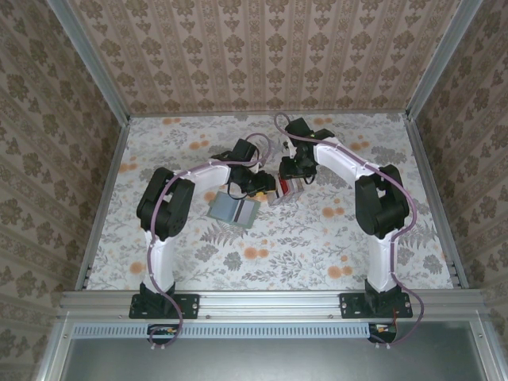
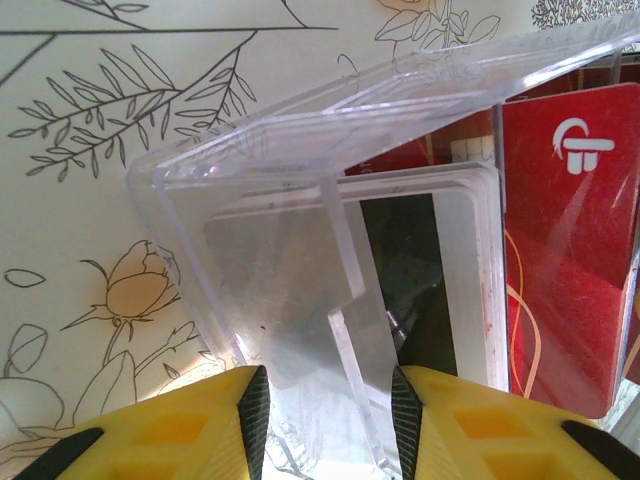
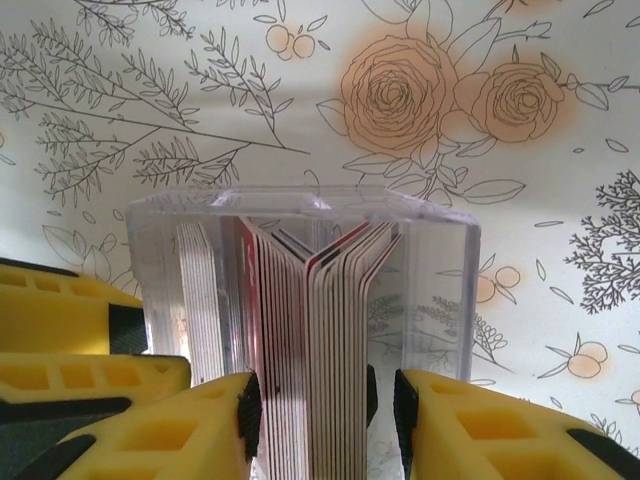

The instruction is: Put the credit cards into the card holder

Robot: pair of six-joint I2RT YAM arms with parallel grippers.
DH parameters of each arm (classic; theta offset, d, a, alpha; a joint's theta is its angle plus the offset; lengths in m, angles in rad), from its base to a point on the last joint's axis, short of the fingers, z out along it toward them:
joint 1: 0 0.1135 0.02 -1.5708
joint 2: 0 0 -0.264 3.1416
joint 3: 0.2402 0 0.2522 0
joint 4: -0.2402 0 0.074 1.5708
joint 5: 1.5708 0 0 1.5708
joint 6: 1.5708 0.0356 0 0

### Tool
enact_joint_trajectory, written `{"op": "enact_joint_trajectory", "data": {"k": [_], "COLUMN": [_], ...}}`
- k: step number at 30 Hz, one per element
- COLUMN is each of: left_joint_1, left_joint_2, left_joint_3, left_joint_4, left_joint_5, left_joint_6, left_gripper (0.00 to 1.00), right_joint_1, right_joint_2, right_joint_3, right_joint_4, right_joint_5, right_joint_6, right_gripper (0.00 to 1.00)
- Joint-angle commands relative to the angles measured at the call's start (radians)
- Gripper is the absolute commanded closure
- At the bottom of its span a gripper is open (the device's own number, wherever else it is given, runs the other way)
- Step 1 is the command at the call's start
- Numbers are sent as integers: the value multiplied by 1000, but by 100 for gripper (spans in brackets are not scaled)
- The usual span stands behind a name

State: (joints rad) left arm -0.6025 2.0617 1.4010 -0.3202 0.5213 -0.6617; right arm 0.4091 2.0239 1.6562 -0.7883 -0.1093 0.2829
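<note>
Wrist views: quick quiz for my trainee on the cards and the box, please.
1. True or false: the cards stand on edge inside the clear box.
2. Between the fingers of the left gripper is: A) part of the clear box B) a pen C) nothing.
3. Fill in: the logo card in the left wrist view is ____.
Key: 1 true; 2 A; 3 red.

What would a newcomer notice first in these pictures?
At mid-table on the floral cloth, the right gripper has its part-open fingers around a splayed stack of credit cards standing on edge inside the clear card holder. The left gripper grips the holder's clear plastic, beside a bright red card.
</note>
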Motion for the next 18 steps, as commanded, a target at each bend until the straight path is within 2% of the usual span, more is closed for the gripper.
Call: {"op": "enact_joint_trajectory", "data": {"k": [1,18], "left_joint_1": [-8,-8], "left_joint_2": [-6,-5], "left_joint_3": [-15,-19], "left_joint_4": [-10,-4], "left_joint_5": [-3,-3], "left_joint_6": [-14,-18], "left_gripper": [60,60], "right_joint_1": [7,7], "right_joint_2": [-51,-65], "right_joint_3": [17,16], "right_joint_4": [-30,-21], "right_joint_5": [-11,-53], "right_joint_6": [-6,2], "right_gripper": [57,58]}}
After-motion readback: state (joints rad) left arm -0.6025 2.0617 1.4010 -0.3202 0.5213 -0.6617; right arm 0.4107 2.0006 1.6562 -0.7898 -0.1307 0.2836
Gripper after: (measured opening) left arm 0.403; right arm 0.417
